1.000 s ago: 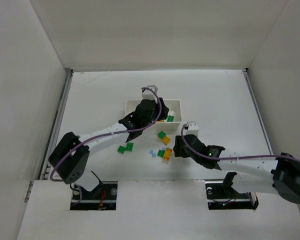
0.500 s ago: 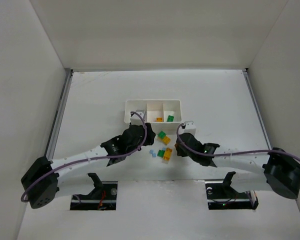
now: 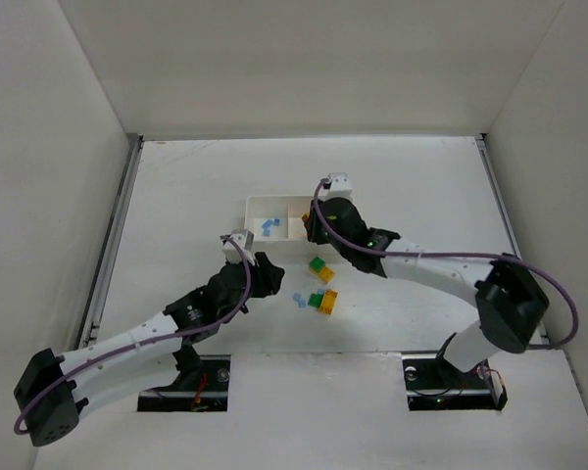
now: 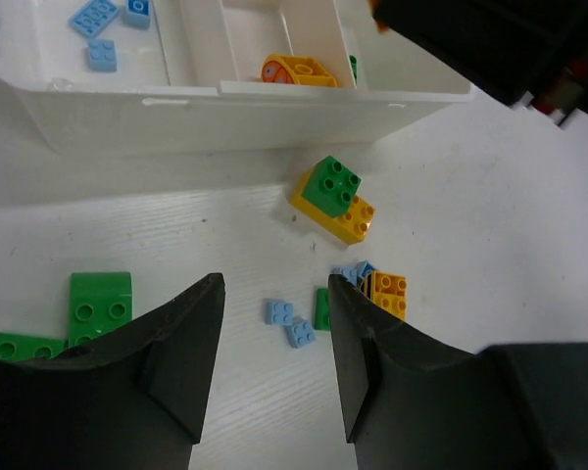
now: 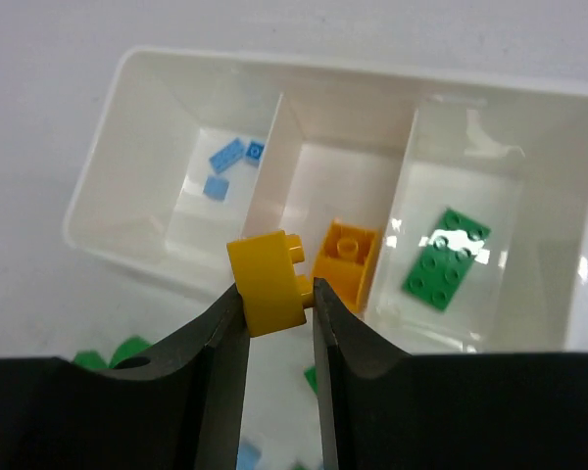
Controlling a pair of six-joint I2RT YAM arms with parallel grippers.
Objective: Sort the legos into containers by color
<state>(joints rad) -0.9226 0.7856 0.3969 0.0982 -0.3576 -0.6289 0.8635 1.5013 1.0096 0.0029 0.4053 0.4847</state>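
The white three-compartment tray [image 3: 265, 200] sits mid-table. My right gripper [image 3: 315, 221] hovers over its middle compartment, shut on a yellow brick [image 5: 268, 282]. Below it, pale blue bricks [image 5: 230, 162] lie in the left compartment, an orange brick [image 5: 346, 257] in the middle one and a green plate [image 5: 448, 259] in the right one. My left gripper [image 3: 259, 278] is open and empty, low over the table in front of the tray. Two pale blue bricks [image 4: 288, 322] lie on the table beyond its fingers [image 4: 191, 333].
Loose bricks lie on the table in front of the tray: a green-on-yellow stack [image 3: 320, 268], an orange, green and blue cluster [image 3: 325, 301], and green bricks [image 4: 100, 299] by my left finger. The right arm reaches across the table from the right.
My right gripper rose from the loose pile with the yellow brick and moved over the tray. My left gripper drew back from the tray to the table in front of it.
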